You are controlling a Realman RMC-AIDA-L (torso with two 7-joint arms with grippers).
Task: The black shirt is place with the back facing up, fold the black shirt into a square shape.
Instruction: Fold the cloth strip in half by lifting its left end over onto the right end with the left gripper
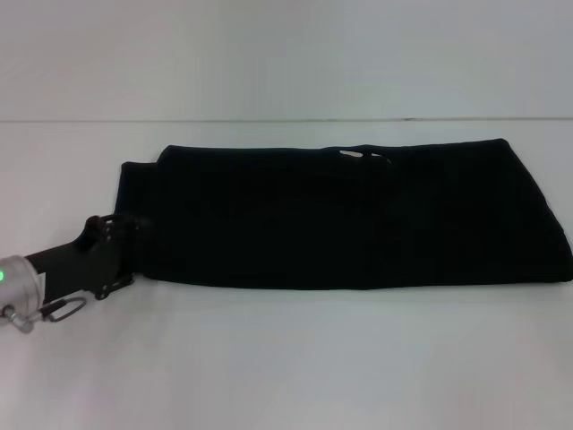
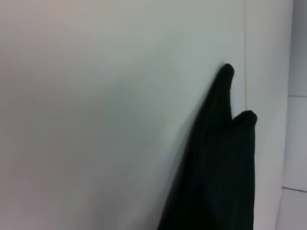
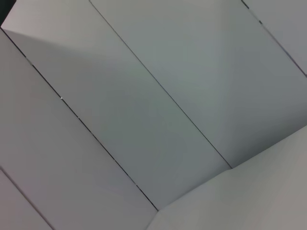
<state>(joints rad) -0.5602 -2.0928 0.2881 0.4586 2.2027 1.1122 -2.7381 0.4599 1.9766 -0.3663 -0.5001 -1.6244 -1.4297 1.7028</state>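
Across the middle of the white table [image 1: 286,358] lies the black shirt [image 1: 358,219], folded into a long horizontal band that runs from left of centre out to the right edge of the head view; it lies flat with a straight near edge. Plain black side faces up, with just a small cream patch [image 1: 352,154] peeking out at the far edge near the middle. Shirt's left end shows a narrower layer sticking out past the main fold. Left gripper [image 1: 121,255] comes in low from the left, its black end right at the shirt's near-left corner, touching or overlapping the fabric; black on black, so I cannot tell whether its fingers are spread or clamped on cloth. Silver wrist section behind it carries a green light [image 1: 3,275]. Left wrist view shows dark cloth [image 2: 225,163] with two rounded tips against the pale tabletop. Right gripper is not visible anywhere; the right wrist view shows only pale panels [image 3: 144,120] with thin seams, well away from the shirt.
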